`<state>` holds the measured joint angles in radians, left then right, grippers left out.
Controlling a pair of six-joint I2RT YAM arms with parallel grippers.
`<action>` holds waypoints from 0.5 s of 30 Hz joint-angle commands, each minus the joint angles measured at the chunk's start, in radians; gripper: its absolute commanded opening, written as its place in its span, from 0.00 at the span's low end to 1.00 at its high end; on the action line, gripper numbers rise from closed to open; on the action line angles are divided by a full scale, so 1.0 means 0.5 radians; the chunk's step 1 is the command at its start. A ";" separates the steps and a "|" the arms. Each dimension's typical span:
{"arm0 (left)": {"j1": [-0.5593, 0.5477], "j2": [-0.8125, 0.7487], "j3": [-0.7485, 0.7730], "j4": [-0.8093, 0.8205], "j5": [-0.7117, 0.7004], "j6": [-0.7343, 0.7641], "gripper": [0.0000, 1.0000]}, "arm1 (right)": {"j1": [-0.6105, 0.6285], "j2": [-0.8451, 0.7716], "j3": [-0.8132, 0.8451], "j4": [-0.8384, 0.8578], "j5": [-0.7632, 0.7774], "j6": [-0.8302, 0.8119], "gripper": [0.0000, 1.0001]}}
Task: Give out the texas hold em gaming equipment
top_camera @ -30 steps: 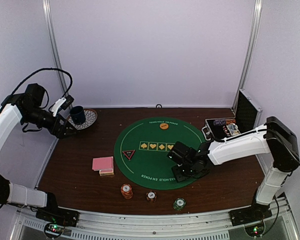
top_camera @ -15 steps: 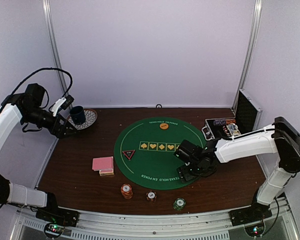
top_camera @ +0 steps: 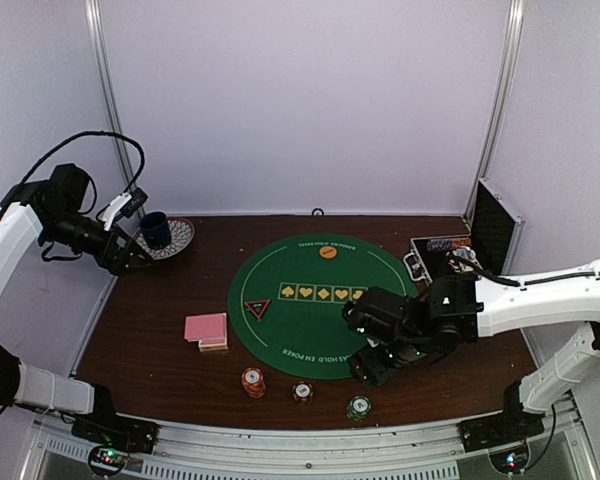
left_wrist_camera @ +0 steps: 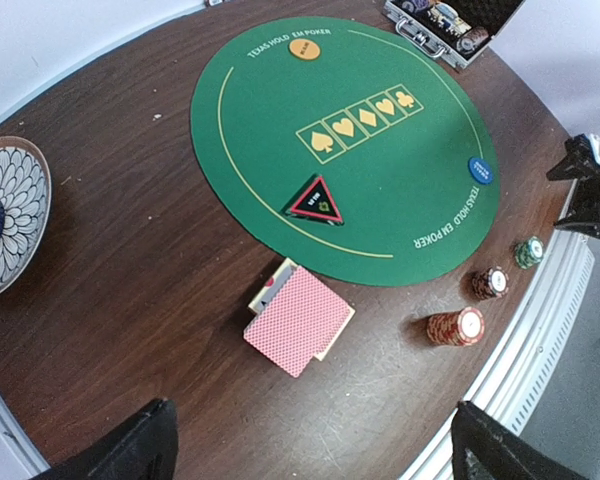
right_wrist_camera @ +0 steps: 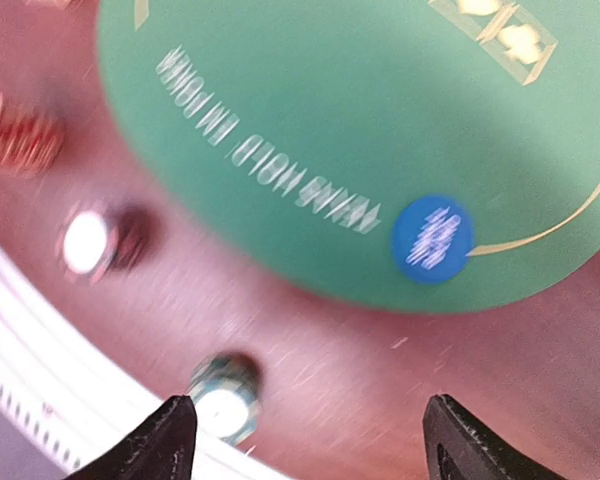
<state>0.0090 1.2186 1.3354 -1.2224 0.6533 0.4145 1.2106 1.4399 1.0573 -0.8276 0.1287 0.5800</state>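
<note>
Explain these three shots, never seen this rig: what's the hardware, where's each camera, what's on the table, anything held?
Two white robot arms, left arm and right arm, bolted at the near edge of a dark wooden table. The wide picture is from a fixed camera above and behind them; the other two from a camera on each wrist. On the table: a round green felt poker mat carrying a red triangle marker, an orange disc and a blue disc; a pink-red-backed card deck beside it; orange chip stack, dark red chip stack and green chip stack near the front; an open silver-and-black chip case, right; a dark blue cup on a patterned plate, far left. The left gripper and right gripper are open, holding nothing.
</note>
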 commanded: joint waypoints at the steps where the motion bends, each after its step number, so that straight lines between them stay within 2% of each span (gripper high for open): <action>1: -0.011 0.007 0.031 -0.039 0.055 0.051 0.98 | 0.176 0.053 -0.044 -0.093 -0.056 0.222 0.81; 15: -0.012 0.022 0.023 -0.040 0.064 0.067 0.98 | 0.245 0.319 -0.136 0.182 -0.250 0.170 0.81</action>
<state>0.0090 1.2236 1.3354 -1.2369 0.6598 0.4297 1.3293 1.5860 1.0149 -0.7853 0.0402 0.6689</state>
